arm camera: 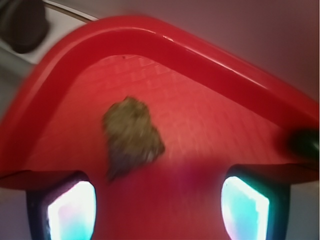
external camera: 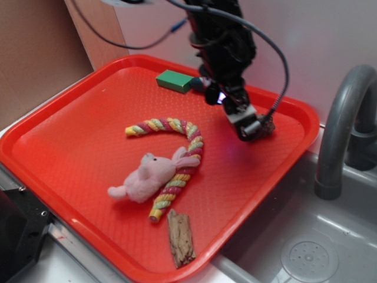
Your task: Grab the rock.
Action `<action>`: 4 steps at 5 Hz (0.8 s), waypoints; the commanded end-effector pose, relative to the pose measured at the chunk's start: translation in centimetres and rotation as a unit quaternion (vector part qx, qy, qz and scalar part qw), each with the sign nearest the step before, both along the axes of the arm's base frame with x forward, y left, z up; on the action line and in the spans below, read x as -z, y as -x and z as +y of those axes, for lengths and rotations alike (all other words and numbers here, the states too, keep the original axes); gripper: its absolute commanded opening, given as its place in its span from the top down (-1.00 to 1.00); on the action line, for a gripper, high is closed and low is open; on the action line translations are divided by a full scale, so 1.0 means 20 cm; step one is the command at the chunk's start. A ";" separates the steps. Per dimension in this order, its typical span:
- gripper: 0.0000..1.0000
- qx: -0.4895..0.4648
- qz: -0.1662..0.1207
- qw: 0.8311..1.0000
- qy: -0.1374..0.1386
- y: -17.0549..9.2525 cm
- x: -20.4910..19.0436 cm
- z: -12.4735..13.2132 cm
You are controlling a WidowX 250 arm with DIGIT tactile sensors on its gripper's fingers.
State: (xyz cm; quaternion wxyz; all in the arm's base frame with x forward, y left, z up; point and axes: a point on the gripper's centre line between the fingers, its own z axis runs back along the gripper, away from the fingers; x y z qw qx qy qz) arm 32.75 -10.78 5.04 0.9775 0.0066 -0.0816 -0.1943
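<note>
The rock (arm camera: 131, 135) is a small rough brown-grey lump lying near the far right corner of the red tray (arm camera: 210, 55). In the exterior view the rock (external camera: 268, 125) peeks out just behind my gripper (external camera: 250, 127), which hangs low over that corner. In the wrist view my gripper (arm camera: 157, 210) is open. Its two glowing fingertips (arm camera: 72, 212) stand wide apart at the bottom edge. The rock lies just ahead of them, nearer the left finger, with only bare tray between the fingers.
On the red tray (external camera: 70, 147) lie a green block (external camera: 174, 81) at the back, a striped rope toy (external camera: 177, 153), a pink plush (external camera: 150, 175) and a flat piece of bark (external camera: 181, 237). A grey faucet (external camera: 341, 130) and sink (external camera: 306, 247) stand right of the tray.
</note>
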 end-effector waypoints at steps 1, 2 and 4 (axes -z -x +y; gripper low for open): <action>-1.00 0.052 -0.029 0.998 0.035 -0.10 0.06 -0.14; -1.00 0.067 -0.036 0.996 0.042 -0.07 0.06 -0.20; 1.00 0.055 -0.033 0.997 0.037 -0.09 0.08 -0.21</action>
